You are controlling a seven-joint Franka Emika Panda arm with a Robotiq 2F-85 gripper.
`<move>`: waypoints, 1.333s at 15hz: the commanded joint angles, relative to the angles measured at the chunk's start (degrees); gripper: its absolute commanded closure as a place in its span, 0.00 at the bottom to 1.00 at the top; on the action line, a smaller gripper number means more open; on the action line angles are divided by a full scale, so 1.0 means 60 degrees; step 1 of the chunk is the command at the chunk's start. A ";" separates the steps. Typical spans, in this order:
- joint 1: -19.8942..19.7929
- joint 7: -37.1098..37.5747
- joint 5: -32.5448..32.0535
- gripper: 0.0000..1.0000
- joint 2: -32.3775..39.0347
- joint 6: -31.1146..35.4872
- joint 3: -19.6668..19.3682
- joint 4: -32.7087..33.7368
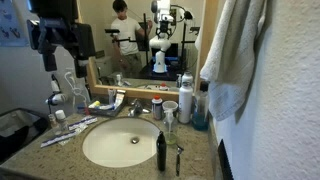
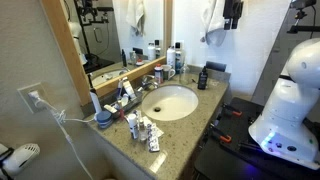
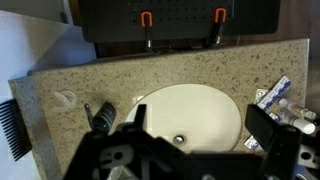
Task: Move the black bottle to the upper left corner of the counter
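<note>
One black bottle (image 1: pixel 160 150) | upright on counter (image 2: pixel 176 131) | labels unreadable

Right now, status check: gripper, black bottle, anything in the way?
Gripper open, empty, high over the sink. Black bottle upright at the counter front edge, untouched. Toiletries crowd the mirror side.

A pale towel (image 1: pixel 232 50) hangs on the wall beside the wood-framed mirror (image 1: pixel 100 30), in which a person (image 1: pixel 122 38) is reflected. At the mirror's foot stand a white spray can (image 1: pixel 186 98), a blue-liquid bottle (image 1: pixel 199 117) and a cup (image 1: pixel 170 110), and flat tubes (image 1: pixel 68 132) lie on the other side of the faucet (image 1: pixel 133 108). In an exterior view a white cord (image 2: pixel 60 115) hangs from a wall outlet (image 2: pixel 35 97), with a hair dryer (image 2: pixel 22 155) low in the corner.
</note>
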 commanded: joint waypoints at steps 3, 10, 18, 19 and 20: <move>-0.0023 -0.0012 0.0015 0.00 0.0013 -0.0019 0.0019 0.0022; -0.0173 0.0069 0.0228 0.00 0.0767 0.0044 -0.0412 0.0353; -0.0640 0.0045 0.1472 0.00 0.3700 0.1239 -0.2017 0.1768; -0.0705 0.0092 0.1596 0.00 0.4112 0.1449 -0.2023 0.1982; -0.0799 0.0199 0.1628 0.00 0.4572 0.1834 -0.1992 0.2171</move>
